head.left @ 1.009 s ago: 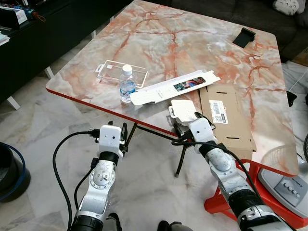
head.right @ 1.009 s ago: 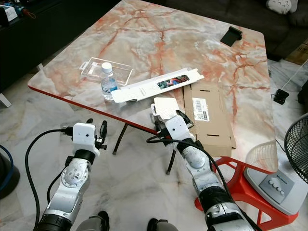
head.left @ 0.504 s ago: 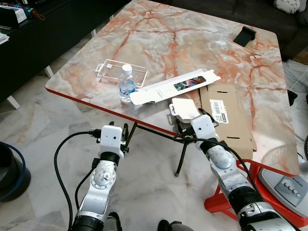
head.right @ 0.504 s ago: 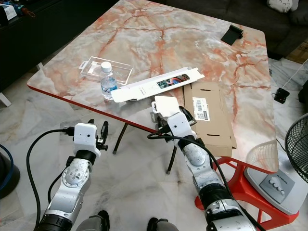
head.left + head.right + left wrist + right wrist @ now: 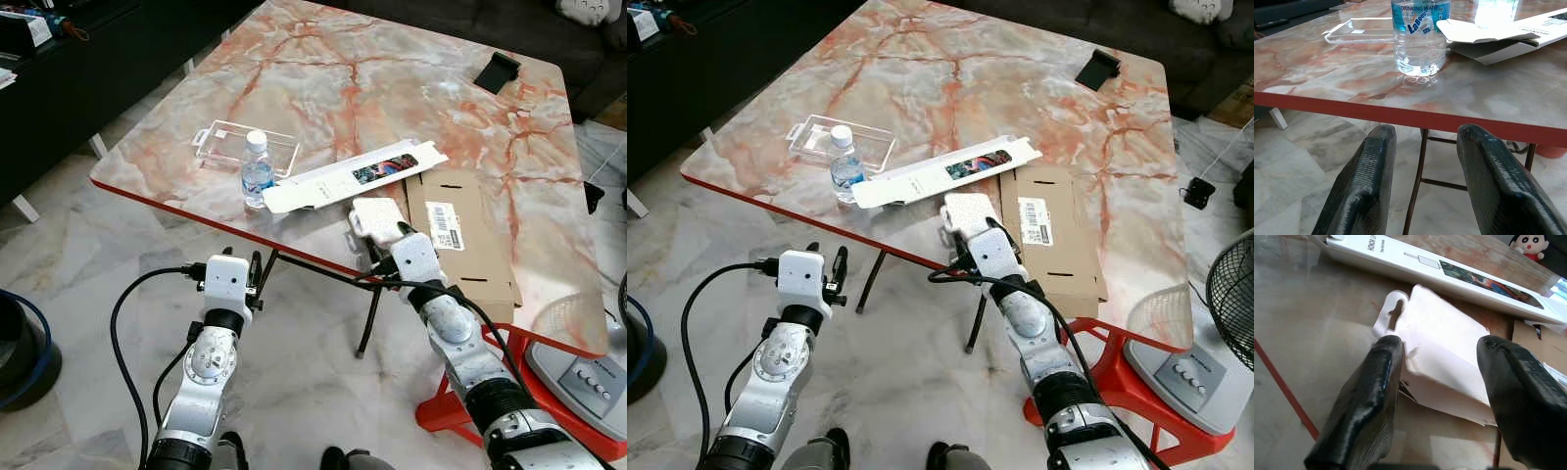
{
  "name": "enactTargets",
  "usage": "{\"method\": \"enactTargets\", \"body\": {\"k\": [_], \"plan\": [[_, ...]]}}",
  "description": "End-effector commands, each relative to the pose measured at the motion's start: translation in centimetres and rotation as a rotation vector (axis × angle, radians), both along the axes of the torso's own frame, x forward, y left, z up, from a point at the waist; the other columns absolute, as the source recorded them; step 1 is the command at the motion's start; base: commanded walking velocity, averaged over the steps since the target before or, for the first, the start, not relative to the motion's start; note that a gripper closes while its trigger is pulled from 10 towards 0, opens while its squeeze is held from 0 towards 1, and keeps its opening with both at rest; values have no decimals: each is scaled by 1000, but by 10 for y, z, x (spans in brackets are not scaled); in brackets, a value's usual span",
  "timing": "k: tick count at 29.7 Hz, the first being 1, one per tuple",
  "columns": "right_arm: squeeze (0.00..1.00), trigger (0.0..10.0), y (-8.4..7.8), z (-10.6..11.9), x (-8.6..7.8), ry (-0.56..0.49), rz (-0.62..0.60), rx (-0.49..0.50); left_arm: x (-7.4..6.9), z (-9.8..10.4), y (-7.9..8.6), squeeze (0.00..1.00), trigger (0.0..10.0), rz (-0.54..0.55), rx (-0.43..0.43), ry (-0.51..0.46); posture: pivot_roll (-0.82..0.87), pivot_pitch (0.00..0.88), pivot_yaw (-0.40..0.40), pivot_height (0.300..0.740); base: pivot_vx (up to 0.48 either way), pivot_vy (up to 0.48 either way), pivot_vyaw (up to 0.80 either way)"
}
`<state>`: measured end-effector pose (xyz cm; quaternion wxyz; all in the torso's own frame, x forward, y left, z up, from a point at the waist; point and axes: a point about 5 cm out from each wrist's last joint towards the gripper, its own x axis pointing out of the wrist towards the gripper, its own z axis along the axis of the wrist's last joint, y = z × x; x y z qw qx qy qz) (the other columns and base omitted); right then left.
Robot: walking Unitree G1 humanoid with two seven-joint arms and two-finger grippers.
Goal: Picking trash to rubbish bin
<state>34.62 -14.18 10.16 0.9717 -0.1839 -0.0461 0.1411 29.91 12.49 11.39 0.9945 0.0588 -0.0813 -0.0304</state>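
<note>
Right gripper (image 5: 1437, 396) at the small white box (image 5: 1442, 367) near the marble table (image 5: 392, 88) edge.

The right wrist view shows what the head views hide: the fingers (image 5: 1364, 406) stand wide apart, straddling the white box, the near one touching its side beside the hang tab. The box lies just beside the flat cardboard (image 5: 460, 235), below the long white carton (image 5: 353, 176). The left gripper (image 5: 1422, 181) hovers parted below the table edge, facing the water bottle (image 5: 1420, 34).

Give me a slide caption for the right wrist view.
Right gripper open around a small white box on the marble table, long white carton behind.
</note>
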Motion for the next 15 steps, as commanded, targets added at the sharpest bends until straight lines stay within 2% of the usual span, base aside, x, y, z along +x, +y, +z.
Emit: {"method": "enactTargets", "body": {"k": [1,15], "plan": [[0,0,0,0,0,4,12,-1,-2,0,-5,0,10000,-14,5,3,64,218,-131,740,0,0,0],[0,0,2,-3,-1,11,31,-8,-1,1,-7,0,10000,-24,20,-1,65,218,-132,740,0,0,0]]}}
